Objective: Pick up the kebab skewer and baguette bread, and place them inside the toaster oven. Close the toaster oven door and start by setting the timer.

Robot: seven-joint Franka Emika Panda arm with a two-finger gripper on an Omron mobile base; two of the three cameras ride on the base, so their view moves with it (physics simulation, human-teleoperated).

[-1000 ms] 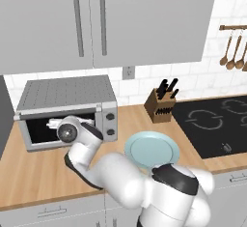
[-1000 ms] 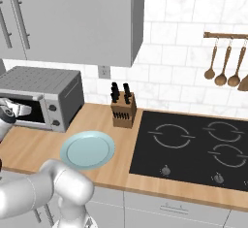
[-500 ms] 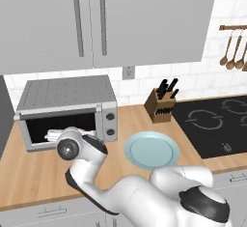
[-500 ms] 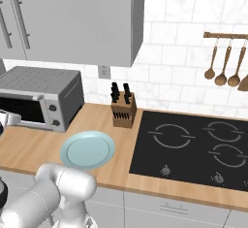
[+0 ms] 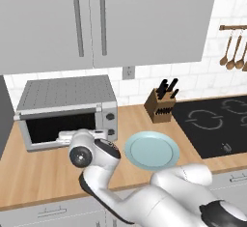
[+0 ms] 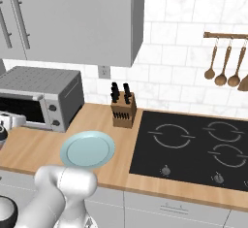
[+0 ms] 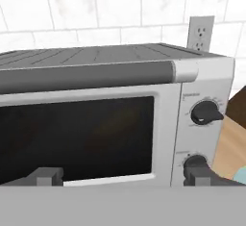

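Toaster oven [image 5: 67,110] at the left end of the counter [image 5: 29,173], its door [image 7: 81,138] upright against the front with the dark glass facing the hand camera. Compared with a second ago, the arm has drawn back from the oven mouth. Pincer [image 7: 122,176] just before the door, jaws wide and empty. Plate [image 5: 152,149] right of the oven is bare. Judged stage: door shut, food presumably inside, timer knob [image 7: 205,113] still to turn.
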